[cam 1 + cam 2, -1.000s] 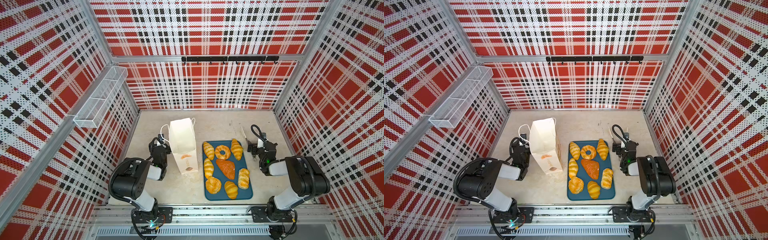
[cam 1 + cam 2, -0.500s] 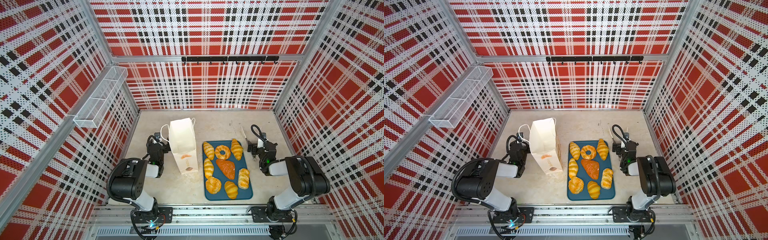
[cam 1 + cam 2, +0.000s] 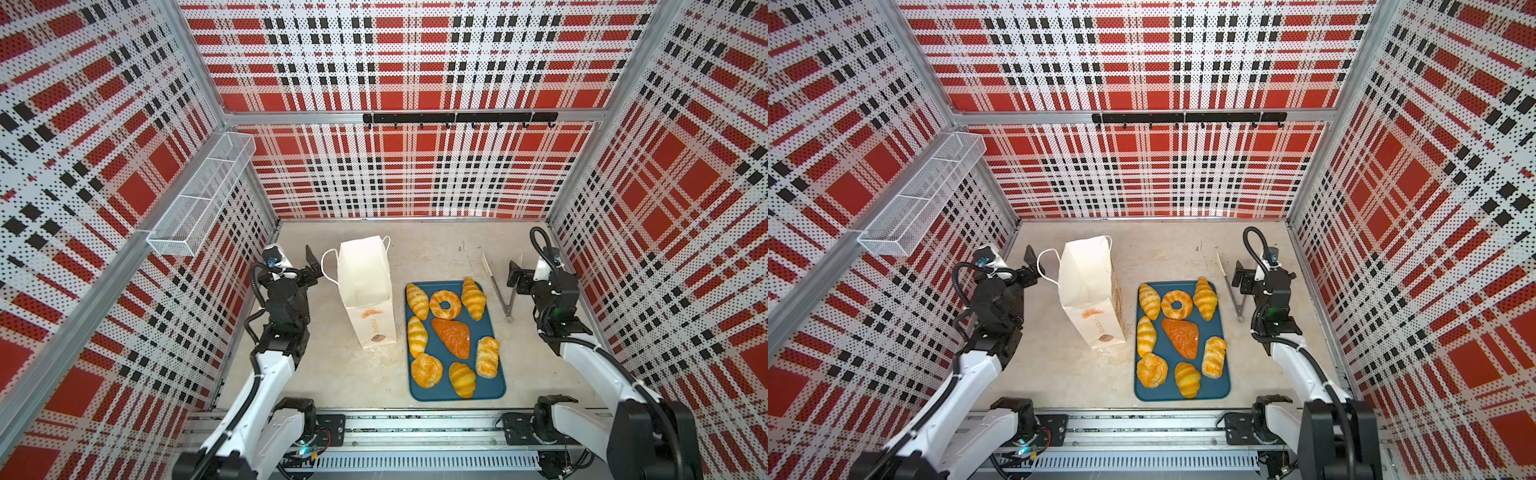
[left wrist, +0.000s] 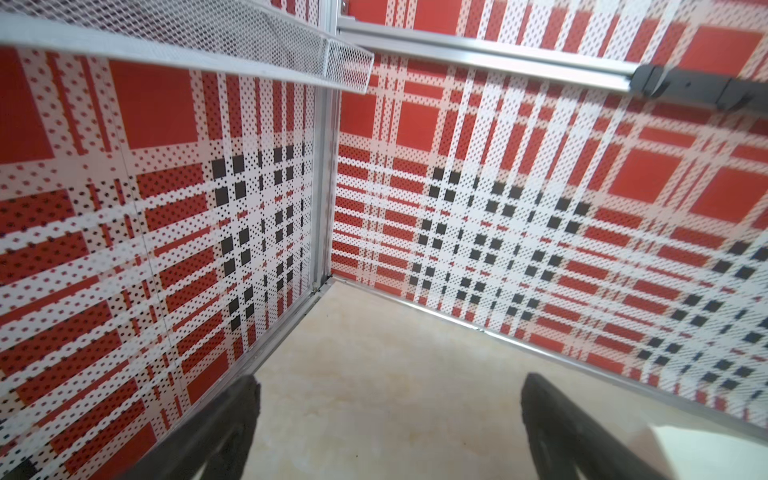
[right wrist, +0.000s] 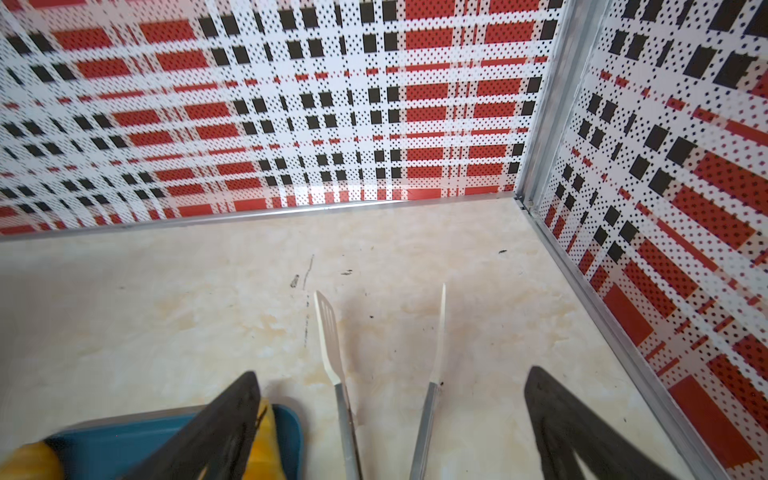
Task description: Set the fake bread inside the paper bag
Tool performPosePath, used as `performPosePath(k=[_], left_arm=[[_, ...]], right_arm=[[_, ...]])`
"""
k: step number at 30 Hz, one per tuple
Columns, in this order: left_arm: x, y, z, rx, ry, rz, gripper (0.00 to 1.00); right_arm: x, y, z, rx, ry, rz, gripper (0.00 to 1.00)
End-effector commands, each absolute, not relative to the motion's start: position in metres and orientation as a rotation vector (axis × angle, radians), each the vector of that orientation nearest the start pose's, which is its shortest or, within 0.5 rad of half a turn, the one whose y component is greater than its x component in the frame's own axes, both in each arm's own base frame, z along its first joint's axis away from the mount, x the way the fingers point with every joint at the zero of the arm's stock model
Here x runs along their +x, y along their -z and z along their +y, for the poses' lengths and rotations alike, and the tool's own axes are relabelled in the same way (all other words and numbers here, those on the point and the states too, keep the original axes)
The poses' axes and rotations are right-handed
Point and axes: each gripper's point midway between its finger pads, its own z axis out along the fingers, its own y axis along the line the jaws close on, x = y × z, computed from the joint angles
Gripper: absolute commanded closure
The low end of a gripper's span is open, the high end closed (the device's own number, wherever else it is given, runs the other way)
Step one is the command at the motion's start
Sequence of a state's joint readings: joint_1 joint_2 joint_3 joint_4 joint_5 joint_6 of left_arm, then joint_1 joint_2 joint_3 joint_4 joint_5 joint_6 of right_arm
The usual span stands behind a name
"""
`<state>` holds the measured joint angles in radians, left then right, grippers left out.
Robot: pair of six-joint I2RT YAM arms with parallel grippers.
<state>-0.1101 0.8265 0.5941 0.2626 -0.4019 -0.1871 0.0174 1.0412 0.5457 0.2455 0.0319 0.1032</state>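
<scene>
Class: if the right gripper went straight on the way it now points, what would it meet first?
Most likely the tongs, which lie on the table just ahead of the open right gripper. Its height above them is unclear, so it might pass over them toward the back wall.

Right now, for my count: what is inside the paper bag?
Inside the paper bag only white paper shows; its walls hide the bottom. All eight fake bread pieces lie on the tray.
</scene>
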Motion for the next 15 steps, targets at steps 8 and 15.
performPosePath(k=[8,15], left_arm=[[0.275,-0.343,-0.004,-0.277,0.053,1.739,0.01],[0.274,-0.355,-0.046,-0.112,0.062,1.910,0.01]], right_arm=[[0.315,-0.178,0.013,0.212,-0.194,2.072,0.01],[0.298,-0.167,0.011,0.220,-0.157,2.143,0.05]])
